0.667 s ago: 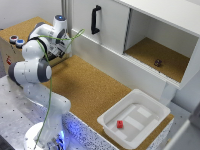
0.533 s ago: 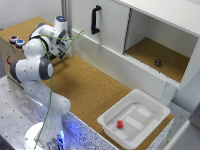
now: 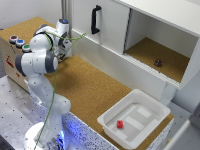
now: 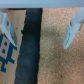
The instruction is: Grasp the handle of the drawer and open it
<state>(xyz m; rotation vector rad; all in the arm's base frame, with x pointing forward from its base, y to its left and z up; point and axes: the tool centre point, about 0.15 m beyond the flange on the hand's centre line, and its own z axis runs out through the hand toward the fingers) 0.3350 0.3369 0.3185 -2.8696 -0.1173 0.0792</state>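
Black bar handle (image 3: 95,19): mounted upright on the white drawer (image 3: 102,25), at the cabinet's end toward the exterior view's left, panel flush. Gripper (image 4: 39,31): jaws spread wide, holding nothing, over cork surface (image 3: 90,90), well apart from the handle.

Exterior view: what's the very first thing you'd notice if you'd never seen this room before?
The big white robot arm bending over the cork table on the exterior view's left. Next, the black handle standing upright on the white drawer at the back. Then the white tub at the front right, with a little red thing inside.
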